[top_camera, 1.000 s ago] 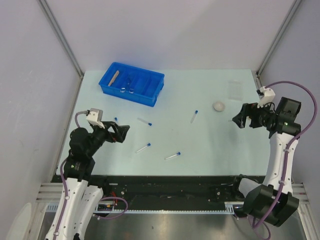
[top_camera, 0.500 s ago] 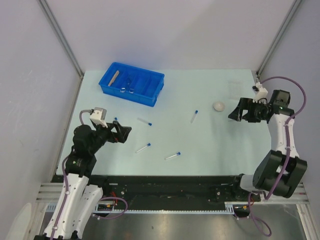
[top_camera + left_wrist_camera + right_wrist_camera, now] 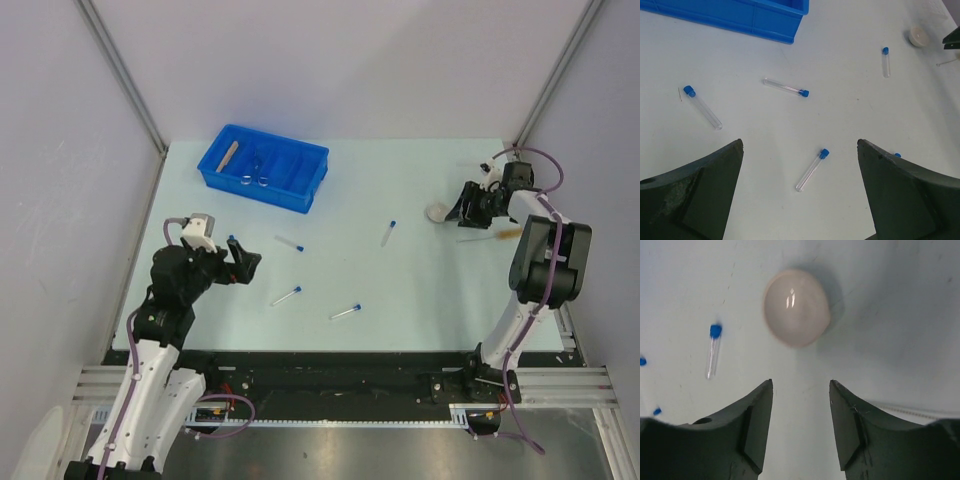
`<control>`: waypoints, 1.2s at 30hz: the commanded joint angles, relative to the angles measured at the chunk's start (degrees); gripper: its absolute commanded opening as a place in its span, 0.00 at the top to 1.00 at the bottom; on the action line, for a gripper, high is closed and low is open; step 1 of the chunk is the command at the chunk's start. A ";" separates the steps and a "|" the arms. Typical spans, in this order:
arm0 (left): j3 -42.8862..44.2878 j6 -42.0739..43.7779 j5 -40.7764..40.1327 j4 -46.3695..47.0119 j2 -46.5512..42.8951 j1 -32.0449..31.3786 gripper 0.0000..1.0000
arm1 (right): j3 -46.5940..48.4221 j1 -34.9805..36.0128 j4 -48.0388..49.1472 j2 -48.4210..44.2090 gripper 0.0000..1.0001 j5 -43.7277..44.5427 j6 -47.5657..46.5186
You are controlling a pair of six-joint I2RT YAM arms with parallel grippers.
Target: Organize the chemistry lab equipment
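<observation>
Several clear blue-capped tubes lie loose mid-table: one (image 3: 286, 296), another (image 3: 346, 312), a third (image 3: 290, 243) and more. My left gripper (image 3: 250, 262) is open and empty above the table, with a tube (image 3: 811, 170) between and beyond its fingers (image 3: 800, 145). My right gripper (image 3: 462, 212) is open and empty, just right of the small white round dish (image 3: 437, 212). The dish (image 3: 797, 307) lies just ahead of its fingertips (image 3: 801, 382). The thin brown-handled tool (image 3: 492, 236) lies under the right arm. The wooden stick (image 3: 229, 155) and the metal tongs (image 3: 258, 170) lie in the blue bin (image 3: 312, 185).
The blue bin stands at the back left and also shows in the left wrist view (image 3: 780, 30). The clear tube rack (image 3: 468, 172) shows faintly at the back right, behind the right gripper. Grey walls close in the table on three sides.
My right arm has swung back and left, bringing its open gripper up to the white dish. The brown-handled tool has come into view. My left gripper has shifted slightly.
</observation>
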 commanded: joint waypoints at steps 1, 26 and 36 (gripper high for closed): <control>-0.17 0.16 -0.85 1.60 -0.65 -0.16 0.00 | 7.29 -0.41 2.21 7.02 0.49 -0.41 5.26; -1.31 -3.60 10.75 7.22 2.95 -0.16 0.00 | 13.28 3.02 3.87 15.48 0.90 2.75 8.25; -4.84 -30.42 8.58 30.16 10.94 -12.71 0.00 | 4.32 3.89 1.51 -1.03 0.96 -5.60 2.28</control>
